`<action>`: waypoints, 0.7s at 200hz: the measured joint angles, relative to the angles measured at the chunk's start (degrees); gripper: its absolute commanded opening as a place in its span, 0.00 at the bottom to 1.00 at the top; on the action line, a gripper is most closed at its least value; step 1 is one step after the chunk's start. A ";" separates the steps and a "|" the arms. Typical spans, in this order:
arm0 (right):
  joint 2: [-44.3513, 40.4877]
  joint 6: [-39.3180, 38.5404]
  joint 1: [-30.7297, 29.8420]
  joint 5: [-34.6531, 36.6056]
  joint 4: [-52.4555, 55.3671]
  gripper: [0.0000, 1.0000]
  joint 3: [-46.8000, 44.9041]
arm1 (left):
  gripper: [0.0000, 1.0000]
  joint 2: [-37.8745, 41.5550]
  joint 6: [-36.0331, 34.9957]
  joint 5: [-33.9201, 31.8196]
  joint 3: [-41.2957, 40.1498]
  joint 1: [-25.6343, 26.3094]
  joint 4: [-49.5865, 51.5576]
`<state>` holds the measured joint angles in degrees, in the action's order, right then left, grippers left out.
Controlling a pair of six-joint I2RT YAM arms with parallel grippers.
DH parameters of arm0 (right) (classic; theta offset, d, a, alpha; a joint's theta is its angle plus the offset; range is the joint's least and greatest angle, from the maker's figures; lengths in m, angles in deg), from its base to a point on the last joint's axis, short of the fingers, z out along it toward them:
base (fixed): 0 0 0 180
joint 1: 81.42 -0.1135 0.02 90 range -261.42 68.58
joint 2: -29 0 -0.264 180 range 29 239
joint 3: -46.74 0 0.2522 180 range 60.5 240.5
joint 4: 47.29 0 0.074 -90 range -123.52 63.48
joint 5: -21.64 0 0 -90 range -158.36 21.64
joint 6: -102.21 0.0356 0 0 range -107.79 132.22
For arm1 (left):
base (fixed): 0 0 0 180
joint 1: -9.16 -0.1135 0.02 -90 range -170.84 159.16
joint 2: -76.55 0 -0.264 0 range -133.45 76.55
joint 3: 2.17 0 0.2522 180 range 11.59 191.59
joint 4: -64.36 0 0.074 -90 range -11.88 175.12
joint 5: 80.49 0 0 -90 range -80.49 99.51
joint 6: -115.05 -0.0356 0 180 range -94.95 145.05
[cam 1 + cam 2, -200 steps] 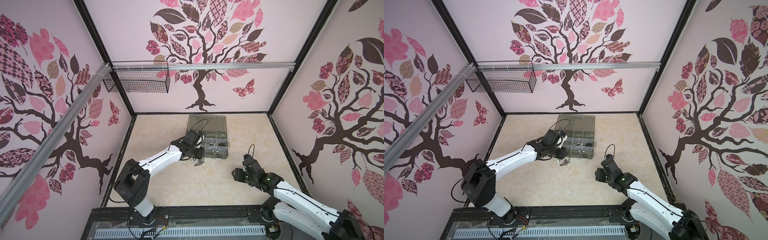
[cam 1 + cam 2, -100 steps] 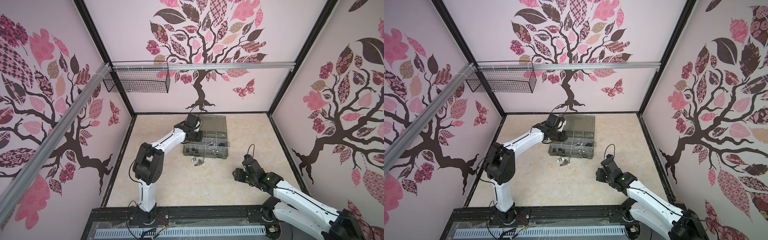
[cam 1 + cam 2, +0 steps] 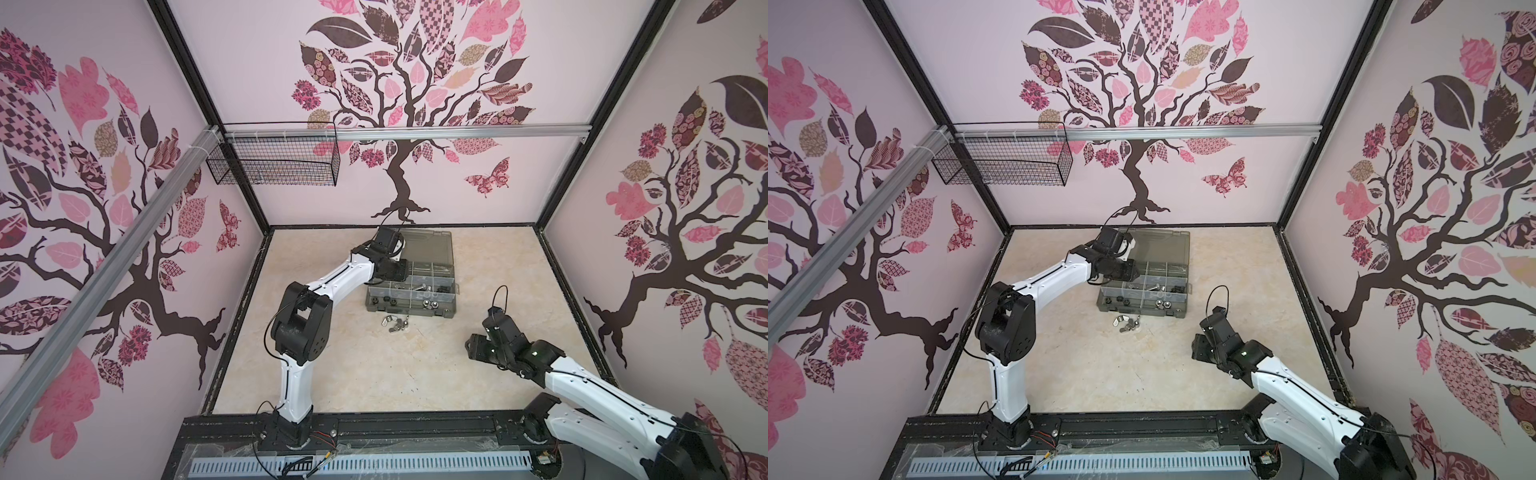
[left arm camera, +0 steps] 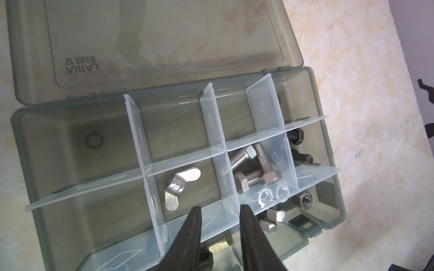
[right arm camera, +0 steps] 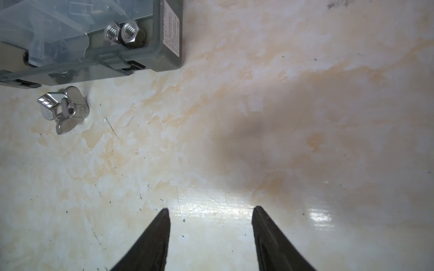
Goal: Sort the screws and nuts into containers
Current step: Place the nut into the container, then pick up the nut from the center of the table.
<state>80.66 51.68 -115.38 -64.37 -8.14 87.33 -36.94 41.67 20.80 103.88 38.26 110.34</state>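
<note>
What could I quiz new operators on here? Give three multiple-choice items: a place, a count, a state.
1. The loose wing nuts lie on the table, relative to the organizer case: A behind it; B right of it; C in front, nearer the robot.
2. How many silver hex bolts share one compartment? A three; B one; C six.
3. The left pincer is: A shut on a bolt; B open, empty; C shut on nothing.
1 C: both top views show them before the case's front wall. 2 A: the left wrist view shows three threaded shanks. 3 B: its jaws stand apart, nothing between.
</note>
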 measured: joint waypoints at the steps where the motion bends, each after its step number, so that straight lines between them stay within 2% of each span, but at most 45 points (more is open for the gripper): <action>1: 0.04 0.00 0.00 0.04 0.00 0.59 0.07 | 0.32 0.07 0.04 0.00 -0.09 0.00 -0.04; 46: 2.45 -0.90 0.00 0.26 -2.19 0.59 1.57 | 0.33 10.23 2.84 0.61 -9.55 -0.15 -3.98; 72: 6.73 -2.08 0.00 0.02 -5.16 0.58 2.86 | 0.33 16.13 4.63 0.59 -15.30 -0.26 -5.73; 114: 14.45 -3.52 -0.02 -1.81 -9.73 0.57 7.69 | 0.33 30.27 8.79 -0.17 -29.83 -0.31 -6.99; 140: 17.79 -4.15 -0.72 -3.02 -12.17 0.57 9.68 | 0.33 37.48 9.94 -1.99 -34.95 -0.33 -6.01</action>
<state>98.45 47.52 -116.10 -67.38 -20.31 97.01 0.55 51.61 18.81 68.93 37.94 104.33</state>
